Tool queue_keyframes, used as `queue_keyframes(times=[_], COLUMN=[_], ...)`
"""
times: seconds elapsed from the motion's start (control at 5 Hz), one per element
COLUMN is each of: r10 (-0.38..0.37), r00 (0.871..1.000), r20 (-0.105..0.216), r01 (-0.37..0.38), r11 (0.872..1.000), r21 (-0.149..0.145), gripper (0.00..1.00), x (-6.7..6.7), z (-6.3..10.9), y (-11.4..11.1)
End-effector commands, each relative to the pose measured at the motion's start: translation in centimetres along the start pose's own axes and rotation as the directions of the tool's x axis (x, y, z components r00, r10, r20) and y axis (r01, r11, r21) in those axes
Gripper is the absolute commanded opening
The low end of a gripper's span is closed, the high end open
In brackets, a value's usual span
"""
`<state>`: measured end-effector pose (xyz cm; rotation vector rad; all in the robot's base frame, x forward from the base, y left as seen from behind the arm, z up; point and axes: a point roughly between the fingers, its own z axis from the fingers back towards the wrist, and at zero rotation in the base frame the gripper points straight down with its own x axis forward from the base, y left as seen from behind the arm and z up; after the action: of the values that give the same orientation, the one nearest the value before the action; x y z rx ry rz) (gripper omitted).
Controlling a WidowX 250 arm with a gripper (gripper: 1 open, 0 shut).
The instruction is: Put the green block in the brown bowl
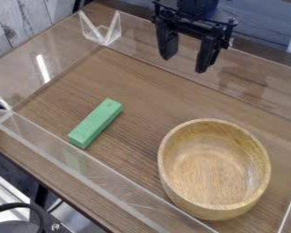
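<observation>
Starting point only: we have not yet picked up the green block [95, 123].

We see one green block lying flat on the wooden counter [135, 86], well apart from the one brown bowl [215, 168], which is empty. Our one claw [192, 55] hangs above the far side with its jaws wide and holding nothing. In our judgement, reaching, grasping, carrying and releasing all remain.
</observation>
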<state>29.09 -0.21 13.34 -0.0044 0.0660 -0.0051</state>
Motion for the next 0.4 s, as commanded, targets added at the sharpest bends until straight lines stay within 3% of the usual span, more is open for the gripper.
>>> queue_keyframes(times=[0.0, 0.2], r10=[-0.007, -0.045], r00=[1.000, 0.998], r20=[-0.024, -0.033], r01=[0.007, 0.045], r11=[1.000, 0.999], r21=[0.001, -0.001], gripper=[1.00, 1.00], x=[-0.2, -2.0], z=[-0.9, -1.3], y=[0.1, 1.6])
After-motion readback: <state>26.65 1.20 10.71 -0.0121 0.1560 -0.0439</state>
